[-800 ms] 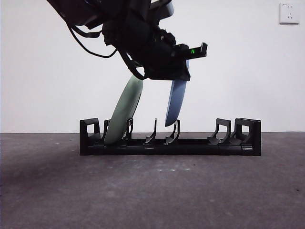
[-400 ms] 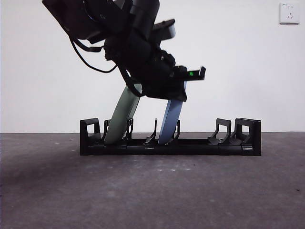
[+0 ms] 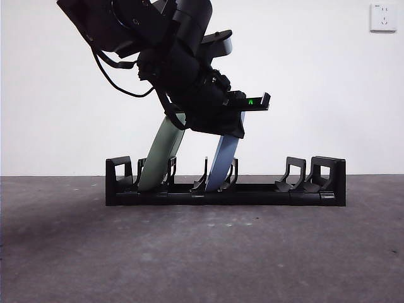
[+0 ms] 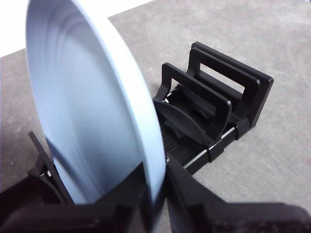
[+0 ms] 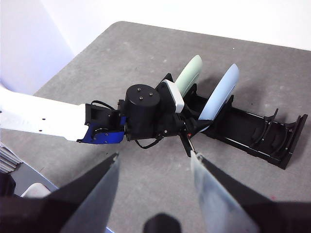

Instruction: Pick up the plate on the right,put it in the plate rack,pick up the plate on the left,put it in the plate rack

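The black plate rack (image 3: pixel 252 192) lies across the table, also seen as the plate rack (image 4: pixel 214 111) and plate rack (image 5: pixel 257 133). A pale green plate (image 3: pixel 161 158) leans in a slot near its left end. A light blue plate (image 3: pixel 221 163) stands tilted in a middle slot, its lower edge down between the prongs. My left gripper (image 4: pixel 156 194) is shut on the blue plate (image 4: pixel 92 107) at its rim, coming down from the upper left in the front view. My right gripper (image 5: pixel 154 167) hangs high above the table, open and empty, looking down on the blue plate (image 5: pixel 218 94) and green plate (image 5: pixel 189 73).
The rack's right half has free prongs and a blocky end (image 3: pixel 328 180). A wall socket (image 3: pixel 383 17) sits on the white wall. The left arm's white link (image 5: pixel 43 119) reaches over the grey table (image 3: pixel 202 252).
The left gripper has lowered the blue plate from above the rack into a middle slot, tilting it rightward. The green plate has not moved.
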{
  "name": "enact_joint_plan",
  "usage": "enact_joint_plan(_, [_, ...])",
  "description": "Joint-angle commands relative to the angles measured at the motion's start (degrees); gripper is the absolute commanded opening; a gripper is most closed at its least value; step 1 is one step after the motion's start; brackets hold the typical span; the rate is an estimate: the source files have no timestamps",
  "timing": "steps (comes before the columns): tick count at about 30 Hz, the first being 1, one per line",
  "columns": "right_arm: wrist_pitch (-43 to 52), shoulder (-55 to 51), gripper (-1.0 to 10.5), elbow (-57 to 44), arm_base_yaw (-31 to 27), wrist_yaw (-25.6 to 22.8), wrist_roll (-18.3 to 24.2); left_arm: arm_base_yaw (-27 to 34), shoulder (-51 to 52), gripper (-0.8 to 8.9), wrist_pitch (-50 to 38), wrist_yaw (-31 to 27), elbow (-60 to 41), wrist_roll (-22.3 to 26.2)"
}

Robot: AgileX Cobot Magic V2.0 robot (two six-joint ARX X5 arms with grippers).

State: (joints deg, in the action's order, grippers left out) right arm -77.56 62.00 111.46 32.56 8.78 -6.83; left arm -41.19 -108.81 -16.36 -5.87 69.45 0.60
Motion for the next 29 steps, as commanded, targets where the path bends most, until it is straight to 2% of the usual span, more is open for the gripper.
enact_joint_plan(1, [-1.4, -0.2, 2.5, -0.2, 0.0, -0.3, 0.5, 0.1, -0.4, 1.04, 1.9, 0.0, -0.6, -0.4])
enact_joint_plan(4, [-1.4, -0.1, 2.5, -0.2, 0.0, -0.3, 0.5, 0.1, -0.4, 1.96, 1.7, 1.9, -0.6, -0.4])
enact_joint_plan(14, [-1.4, -0.1, 2.5, -0.2, 0.0, -0.7, 0.7, -1.0, 0.5, 1.98, 2.1, 3.1, -0.6, -0.4])
enact_joint_plan(20, [-1.4, -0.1, 2.5, -0.2, 0.0, -0.7, 0.9, -2.3, 4.6, 1.97, 2.3, 3.0, -0.6, -0.4])
enact_joint_plan(25, [-1.4, -0.1, 2.5, -0.2, 0.0, -0.9, 1.2, -3.2, 10.8, 1.97, 5.3, 3.1, -0.6, -0.3])
enact_joint_plan(29, [-1.4, 0.0, 2.5, -0.2, 0.0, -0.9, 1.5, -3.6, 16.7, 1.97, 11.4, 3.1, -0.6, -0.3])
